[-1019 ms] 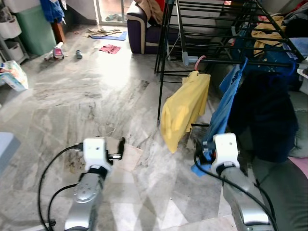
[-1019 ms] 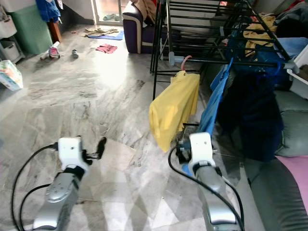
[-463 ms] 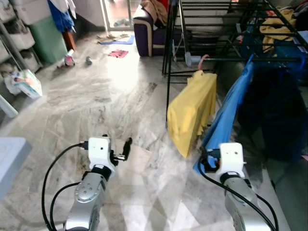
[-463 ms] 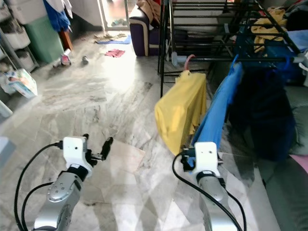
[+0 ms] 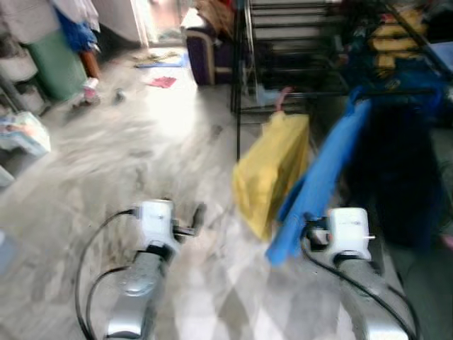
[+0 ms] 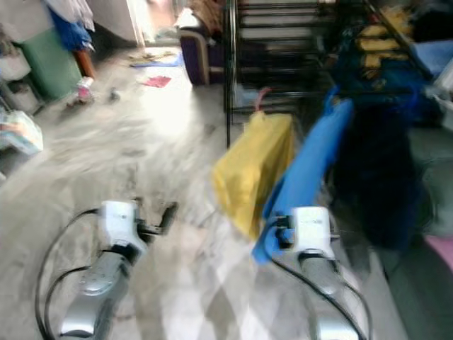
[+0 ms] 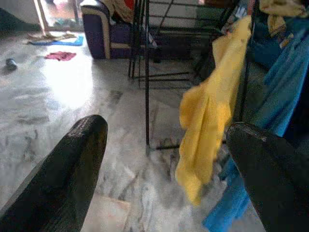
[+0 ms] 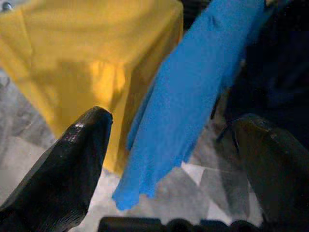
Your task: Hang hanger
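Observation:
A black drying rack (image 5: 297,42) stands ahead on the right. A yellow garment (image 5: 272,173) hangs from it on a pink hanger (image 5: 283,95). Beside that hang a blue garment (image 5: 325,177) and a dark navy one (image 5: 403,170). My left gripper (image 7: 169,140) is open and empty, held low over the marble floor, left of the yellow garment. My right gripper (image 8: 178,130) is open too, close in front of the blue garment's lower edge (image 8: 193,111), with nothing between its fingers. Both eye views are blurred.
A purple sofa (image 5: 205,49) sits behind the rack's left end. A green bin (image 5: 53,53) and a bag (image 5: 25,134) stand at the left. Small clothes (image 5: 161,81) lie on the floor far ahead. Open marble floor (image 5: 141,142) spreads left of the rack.
The whole view has shifted and gone blurred, so the camera moved. Both arms have moved a little with their fingers apart. The blue garment now hangs farther to the left of my right gripper.

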Controlling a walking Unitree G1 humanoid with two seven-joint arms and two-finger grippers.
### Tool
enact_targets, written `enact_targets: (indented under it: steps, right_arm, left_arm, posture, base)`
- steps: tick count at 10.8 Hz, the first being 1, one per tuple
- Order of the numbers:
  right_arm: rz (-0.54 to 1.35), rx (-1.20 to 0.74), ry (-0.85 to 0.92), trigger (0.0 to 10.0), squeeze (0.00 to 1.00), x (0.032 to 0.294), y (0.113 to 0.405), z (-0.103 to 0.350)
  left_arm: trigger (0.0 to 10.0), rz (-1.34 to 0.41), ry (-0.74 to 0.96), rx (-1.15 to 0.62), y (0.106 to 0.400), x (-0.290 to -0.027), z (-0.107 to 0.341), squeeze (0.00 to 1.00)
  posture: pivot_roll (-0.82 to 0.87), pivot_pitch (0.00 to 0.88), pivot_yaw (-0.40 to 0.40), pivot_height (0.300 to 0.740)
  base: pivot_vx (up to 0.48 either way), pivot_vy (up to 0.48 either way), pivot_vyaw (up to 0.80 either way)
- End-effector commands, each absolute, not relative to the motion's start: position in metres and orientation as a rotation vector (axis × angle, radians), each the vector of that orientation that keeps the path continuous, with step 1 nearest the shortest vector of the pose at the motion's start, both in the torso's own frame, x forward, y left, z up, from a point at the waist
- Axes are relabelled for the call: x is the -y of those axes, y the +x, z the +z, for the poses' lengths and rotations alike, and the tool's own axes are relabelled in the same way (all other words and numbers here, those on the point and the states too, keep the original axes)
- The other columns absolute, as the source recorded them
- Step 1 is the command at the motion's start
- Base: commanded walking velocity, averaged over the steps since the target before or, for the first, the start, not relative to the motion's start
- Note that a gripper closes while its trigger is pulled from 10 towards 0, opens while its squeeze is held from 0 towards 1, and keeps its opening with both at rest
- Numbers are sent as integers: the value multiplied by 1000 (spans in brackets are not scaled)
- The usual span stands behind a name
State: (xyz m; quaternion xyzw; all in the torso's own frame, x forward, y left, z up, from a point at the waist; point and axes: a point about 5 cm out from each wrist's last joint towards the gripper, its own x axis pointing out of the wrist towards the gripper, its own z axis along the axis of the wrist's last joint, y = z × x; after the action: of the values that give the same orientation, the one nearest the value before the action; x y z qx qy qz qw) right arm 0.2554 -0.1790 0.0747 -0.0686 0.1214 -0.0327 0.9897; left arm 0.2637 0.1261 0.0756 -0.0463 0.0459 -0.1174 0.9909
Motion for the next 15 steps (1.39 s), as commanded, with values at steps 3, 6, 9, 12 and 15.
enact_targets:
  steps: [3,6,9,12,15]
  right_arm:
    - [-25,-227,-106,10000,0,168,255,78]
    - [22,-217,-114,10000,0,170,251,80]
    - [-16,-168,-126,10000,0,186,254,90]
    - [-100,-171,-64,10000,0,189,237,88]
    - [-141,-196,-33,10000,0,191,223,82]
  left_arm:
    - [10000,-139,-30,-108,263,-144,73,0]
    - [10000,-57,-15,-123,249,-165,69,0]
    - [10000,-40,54,-152,228,-193,64,0]
    - [10000,-106,86,-152,245,-193,66,0]
    - [10000,-143,82,-155,247,-188,66,0]
  posture:
    - [-50,17,16,740]
    - [-8,16,-29,740]
    - [17,21,-17,740]
    - [-11,27,32,740]
    - [-32,35,63,740]
  base:
    - [91,0,0]
    - [0,0,0]
    - [0,0,0]
    - [0,0,0]
    - [0,0,0]
